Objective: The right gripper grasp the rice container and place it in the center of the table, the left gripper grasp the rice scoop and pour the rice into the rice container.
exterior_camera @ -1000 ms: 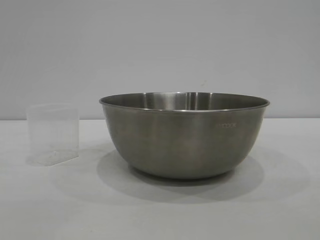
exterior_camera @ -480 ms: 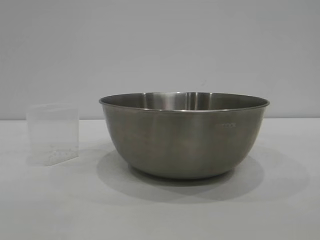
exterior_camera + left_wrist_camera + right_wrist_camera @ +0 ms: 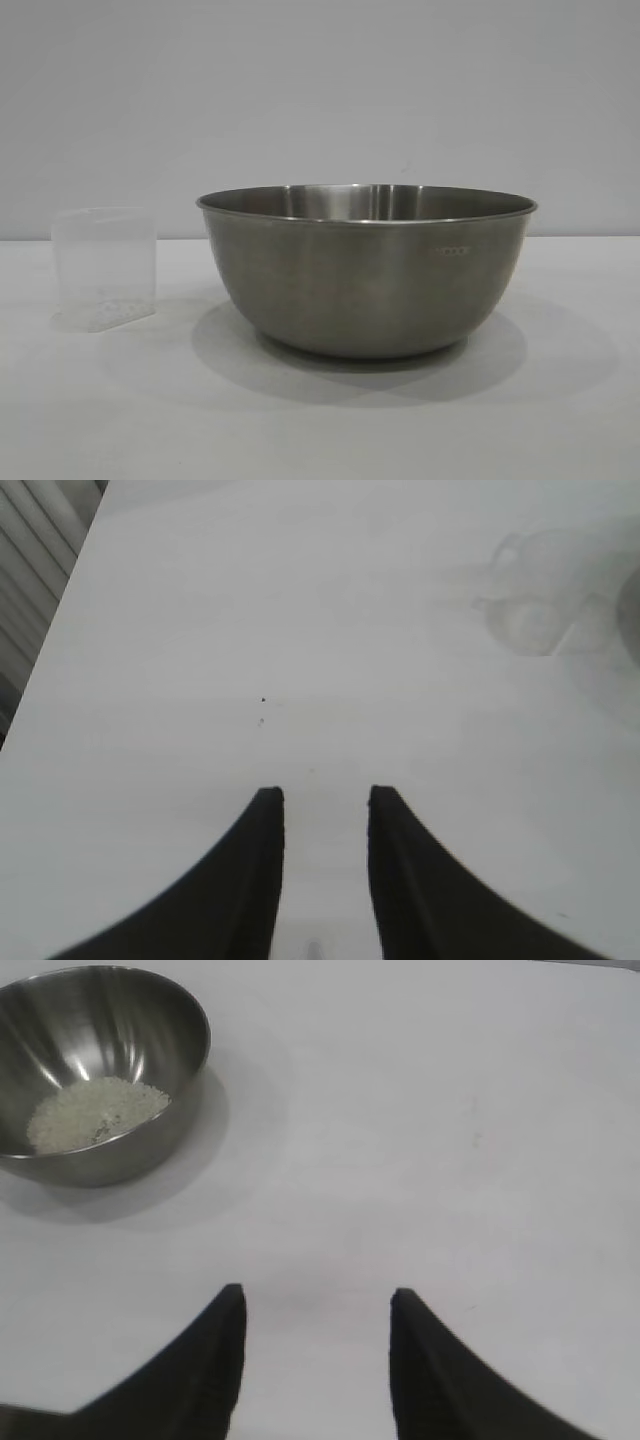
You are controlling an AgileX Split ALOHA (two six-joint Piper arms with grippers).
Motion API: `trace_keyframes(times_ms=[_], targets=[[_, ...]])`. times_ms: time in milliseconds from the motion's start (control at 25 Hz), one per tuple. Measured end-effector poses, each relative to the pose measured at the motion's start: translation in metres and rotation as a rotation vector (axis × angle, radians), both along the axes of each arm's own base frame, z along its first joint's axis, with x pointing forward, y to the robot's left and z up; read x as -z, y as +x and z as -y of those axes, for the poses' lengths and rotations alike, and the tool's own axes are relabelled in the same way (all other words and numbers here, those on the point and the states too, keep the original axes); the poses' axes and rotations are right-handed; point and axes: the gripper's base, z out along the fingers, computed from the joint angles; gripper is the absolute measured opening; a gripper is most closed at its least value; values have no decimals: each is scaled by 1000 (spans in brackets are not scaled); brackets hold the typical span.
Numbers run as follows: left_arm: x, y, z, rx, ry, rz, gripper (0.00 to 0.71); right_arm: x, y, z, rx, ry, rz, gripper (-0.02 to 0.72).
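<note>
The rice container [image 3: 366,270] stands mid-worktop [image 3: 320,420] with the rice [image 3: 95,1112] already heaped inside; the rice scoop [image 3: 104,268] sits upright beside it, toward the left edge (nearly empty). Both the left gripper [image 3: 325,805] and the right gripper [image 3: 315,1305] hover well apart from them, jaws open, holding nothing.
</note>
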Motion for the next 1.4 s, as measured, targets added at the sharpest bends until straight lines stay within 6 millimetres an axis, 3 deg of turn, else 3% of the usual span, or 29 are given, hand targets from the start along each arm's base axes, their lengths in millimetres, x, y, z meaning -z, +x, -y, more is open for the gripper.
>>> trace_keyframes(times_ms=[240, 440, 1400], targets=[[0, 0, 0, 0, 0, 0, 162, 0, -1, 0, 0, 0, 4, 312], [0, 0, 0, 0, 0, 2, 162, 1, -12, 1, 0, 8, 82, 312], [0, -4, 0, -1, 2, 28, 162, 1, -13, 0, -4, 17, 81, 312]])
